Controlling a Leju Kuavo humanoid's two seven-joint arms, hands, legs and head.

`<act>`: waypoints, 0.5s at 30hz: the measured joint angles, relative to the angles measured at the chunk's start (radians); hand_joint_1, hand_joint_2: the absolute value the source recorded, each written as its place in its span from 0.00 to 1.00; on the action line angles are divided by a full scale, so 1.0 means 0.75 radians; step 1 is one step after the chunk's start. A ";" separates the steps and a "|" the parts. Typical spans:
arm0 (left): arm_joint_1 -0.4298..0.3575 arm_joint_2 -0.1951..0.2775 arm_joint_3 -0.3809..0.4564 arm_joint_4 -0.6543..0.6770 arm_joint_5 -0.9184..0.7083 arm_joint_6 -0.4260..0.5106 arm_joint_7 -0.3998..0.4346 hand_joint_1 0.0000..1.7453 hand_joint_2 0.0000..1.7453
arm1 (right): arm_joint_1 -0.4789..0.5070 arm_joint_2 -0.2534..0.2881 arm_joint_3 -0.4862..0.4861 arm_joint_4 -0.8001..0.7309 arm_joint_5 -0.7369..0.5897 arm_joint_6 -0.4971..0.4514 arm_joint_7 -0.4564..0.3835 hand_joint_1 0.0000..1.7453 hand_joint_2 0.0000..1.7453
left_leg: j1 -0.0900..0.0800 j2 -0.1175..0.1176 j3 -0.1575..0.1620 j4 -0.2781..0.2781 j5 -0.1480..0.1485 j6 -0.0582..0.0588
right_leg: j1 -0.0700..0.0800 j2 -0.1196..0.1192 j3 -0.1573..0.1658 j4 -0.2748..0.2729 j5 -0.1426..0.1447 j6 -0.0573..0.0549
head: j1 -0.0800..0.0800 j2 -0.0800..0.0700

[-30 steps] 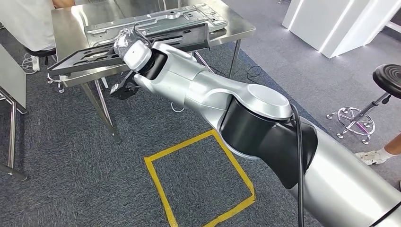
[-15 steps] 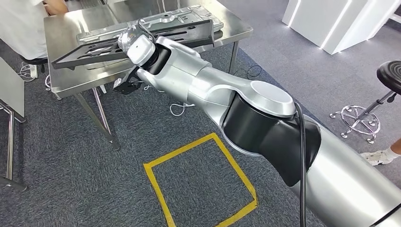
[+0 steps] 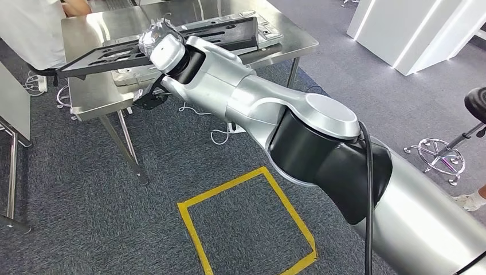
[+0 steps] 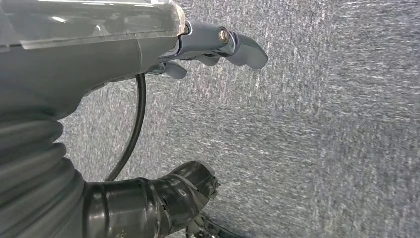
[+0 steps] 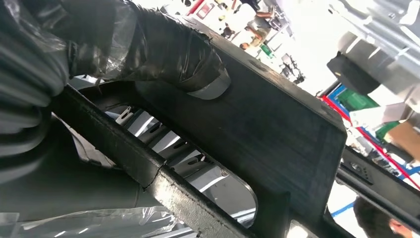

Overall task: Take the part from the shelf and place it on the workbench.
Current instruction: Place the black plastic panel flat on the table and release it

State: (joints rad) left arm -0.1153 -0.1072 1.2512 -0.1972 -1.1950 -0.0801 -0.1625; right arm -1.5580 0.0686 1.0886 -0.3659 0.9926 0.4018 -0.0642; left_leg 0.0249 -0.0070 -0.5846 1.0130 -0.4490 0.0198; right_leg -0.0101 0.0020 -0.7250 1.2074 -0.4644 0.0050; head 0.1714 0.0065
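Note:
A long black slotted part hangs tilted just above the steel workbench. My right hand, wrapped in clear plastic, grips it near its middle. In the right wrist view the thumb presses on the black part. Beneath the black part a silver stamped metal part lies flat on the bench. My left hand hangs over grey carpet with its fingers apart from the thumb, holding nothing.
A person in white sits at the bench's far left corner. A yellow tape square marks the carpet in front of me. A stool base stands at the right, a white cabinet at the back right.
The view has shifted slightly. My right arm has carried the black part up and further over the bench, from its front edge to above the silver part.

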 joint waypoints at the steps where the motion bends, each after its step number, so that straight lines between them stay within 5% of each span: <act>1: 0.000 0.000 0.000 0.000 -0.001 0.000 0.000 0.00 1.00 | -0.003 -0.003 0.000 0.000 0.000 0.001 -0.001 1.00 1.00 | -0.001 -0.001 0.011 0.001 -0.010 -0.004 | 0.003 0.000 0.034 -0.088 0.050 -0.006 | 0.000 0.000; 3: -0.002 -0.001 0.000 0.000 -0.003 0.000 0.000 0.00 1.00 | -0.011 -0.006 -0.002 0.000 0.001 0.006 -0.003 1.00 1.00 | -0.005 -0.002 0.023 0.000 -0.025 -0.014 | 0.012 0.000 0.087 -0.212 0.093 -0.018 | 0.000 0.000; 8: -0.005 -0.001 0.000 0.000 -0.008 0.000 -0.001 0.00 1.00 | -0.024 -0.016 -0.006 -0.003 0.001 0.015 -0.007 1.00 1.00 | -0.004 0.002 0.022 0.032 -0.066 -0.047 | 0.009 0.000 0.132 -0.260 0.071 -0.047 | 0.000 0.000; 12: -0.002 0.002 0.000 0.000 -0.009 0.001 -0.001 0.00 1.00 | -0.032 -0.021 -0.009 -0.004 0.002 0.016 -0.018 1.00 1.00 | -0.002 0.005 -0.161 0.362 -0.176 -0.059 | 0.009 0.003 0.166 -0.269 0.049 -0.067 | -0.001 0.000; 13: -0.001 0.002 0.000 0.000 -0.009 0.001 -0.001 0.00 1.00 | -0.029 -0.021 -0.009 -0.004 0.001 0.016 -0.021 1.00 1.00 | -0.002 0.005 -0.195 0.397 -0.166 -0.060 | 0.010 0.005 0.175 -0.268 0.042 -0.068 | -0.001 0.000; 15: 0.002 0.002 0.000 0.000 -0.009 0.001 -0.001 0.00 1.00 | -0.026 -0.022 -0.009 -0.005 0.001 0.016 -0.024 1.00 1.00 | -0.003 0.005 -0.184 0.312 -0.071 -0.055 | 0.012 0.009 0.197 -0.265 0.023 -0.065 | -0.001 0.000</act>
State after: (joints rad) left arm -0.1140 -0.1057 1.2512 -0.1972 -1.2020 -0.0795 -0.1633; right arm -1.5775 0.0520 1.0822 -0.3694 0.9935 0.4139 -0.0819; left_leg 0.0228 -0.0034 -0.7228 1.2470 -0.5020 -0.0217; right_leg -0.0014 0.0090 -0.5771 1.0089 -0.4471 -0.0436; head 0.1710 0.0065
